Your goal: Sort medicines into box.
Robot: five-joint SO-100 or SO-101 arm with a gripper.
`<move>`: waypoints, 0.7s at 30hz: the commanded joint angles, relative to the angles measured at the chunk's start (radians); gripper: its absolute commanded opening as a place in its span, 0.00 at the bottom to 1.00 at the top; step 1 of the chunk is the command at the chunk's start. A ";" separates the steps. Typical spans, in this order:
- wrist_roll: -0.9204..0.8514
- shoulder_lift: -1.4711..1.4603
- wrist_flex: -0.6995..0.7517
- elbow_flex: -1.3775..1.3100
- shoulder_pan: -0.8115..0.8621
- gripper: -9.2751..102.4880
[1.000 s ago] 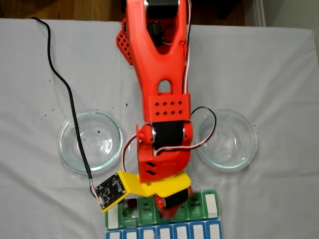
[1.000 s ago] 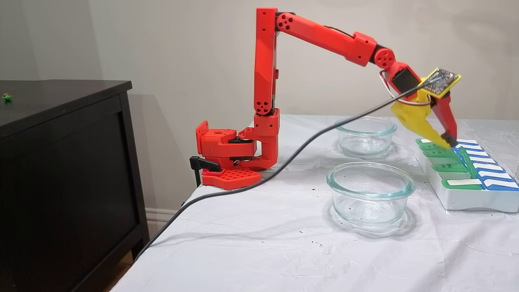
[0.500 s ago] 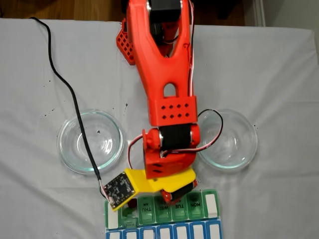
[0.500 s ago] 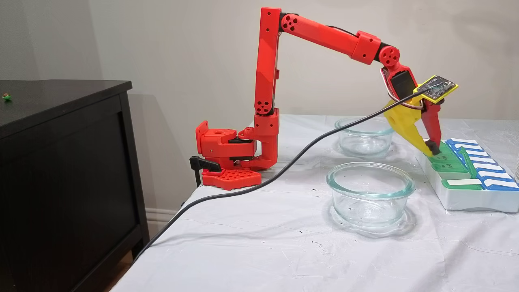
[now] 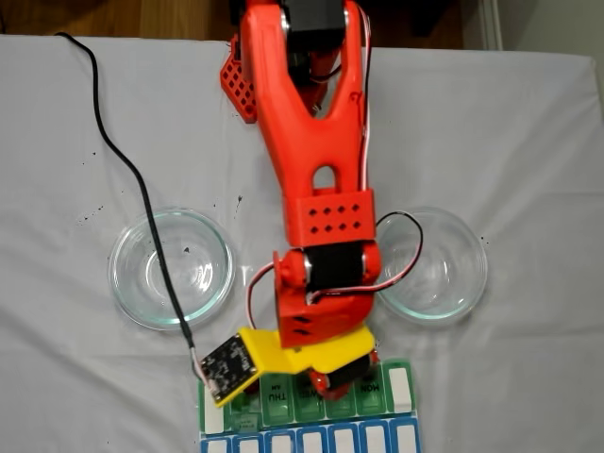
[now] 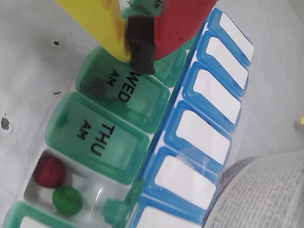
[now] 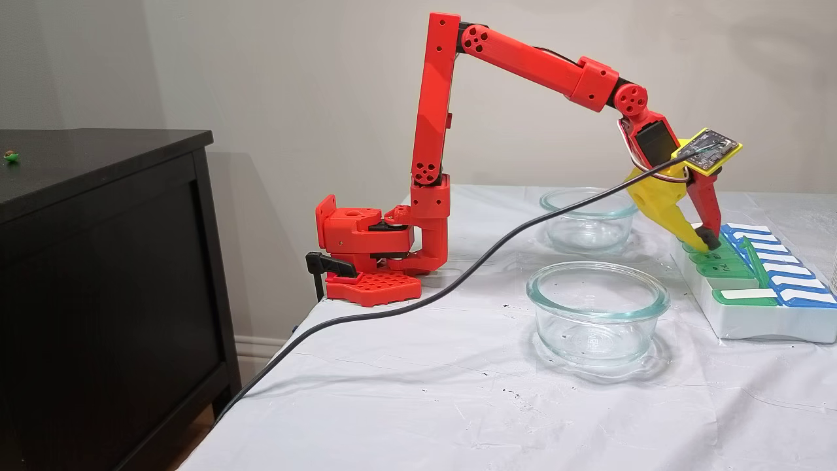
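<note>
The gripper (image 6: 137, 45), pinched closed and empty, presses the WED lid (image 6: 126, 92) down, probably latching it. A red ball (image 6: 48, 171) and green ball (image 6: 67, 200) lie in the open compartment beside THU, near the box (image 6: 156, 137) end.

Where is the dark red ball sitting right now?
In the wrist view, the dark red ball lies at lower left in the pill organiser's open compartment, beside a green ball, next to the closed THU lid.

two clear glass bowls (image 5: 171, 268) (image 5: 432, 263) sit well apart on the table (image 7: 418, 392), which is covered with a wrinkled white cloth (image 5: 528, 142) dotted with small black specks. a black cable (image 7: 392, 307) trails across the cloth and off the table's near edge. a dark cabinet (image 7: 98, 275) stands beside the table, against a plain pale wall (image 7: 274, 78), with a tiny green thing (image 7: 10, 156) on top.
</note>
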 commanded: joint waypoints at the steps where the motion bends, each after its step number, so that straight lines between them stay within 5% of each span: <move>1: -0.014 0.241 -0.094 0.006 0.067 0.08; 11: -0.069 0.377 -0.268 0.121 0.143 0.08; 21: -0.147 0.158 -0.150 -0.077 0.196 0.08</move>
